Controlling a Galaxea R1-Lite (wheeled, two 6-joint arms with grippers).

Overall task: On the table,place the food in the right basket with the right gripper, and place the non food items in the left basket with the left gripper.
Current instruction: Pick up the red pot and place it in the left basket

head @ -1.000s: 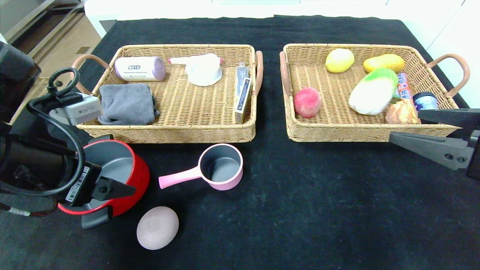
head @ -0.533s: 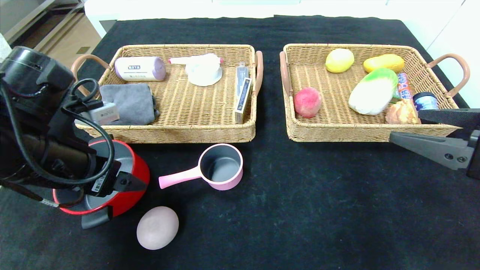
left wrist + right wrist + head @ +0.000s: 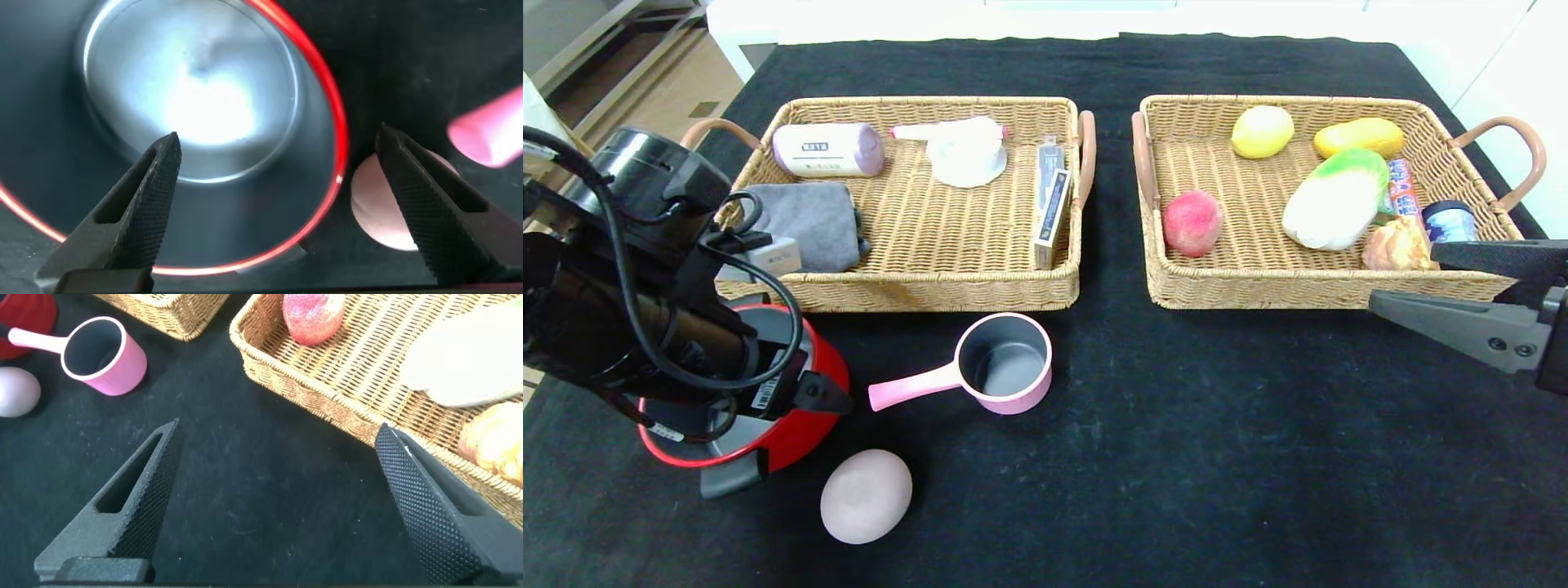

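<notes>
My left gripper (image 3: 786, 400) (image 3: 276, 139) is open and points down over the red pot (image 3: 796, 425) at the front left of the table (image 3: 1217, 457). One finger hangs over the pot's grey inside, the other outside its red rim (image 3: 333, 122). The lilac egg-shaped lump (image 3: 866, 496) (image 3: 372, 208) lies just beside the pot. The pink saucepan (image 3: 1005, 363) (image 3: 98, 355) stands in front of the left basket (image 3: 915, 287), which holds the card box (image 3: 1052, 208). In the right basket (image 3: 1258, 287) lie the cabbage (image 3: 1335, 200) and the bun (image 3: 1398, 243). My right gripper (image 3: 1405, 276) (image 3: 278, 429) hovers open and empty at that basket's front right corner.
The left basket also holds a grey cloth (image 3: 800, 224), a lilac tube (image 3: 827, 149) and a white item (image 3: 966, 155). A red peach (image 3: 1192, 222), two yellow fruits (image 3: 1262, 131), a snack packet (image 3: 1403, 184) and a small blue jar (image 3: 1450, 220) share the right basket.
My left arm has swung over the red pot and tipped downward, its jaws shifting toward the pot's right rim. The right arm has barely moved.
</notes>
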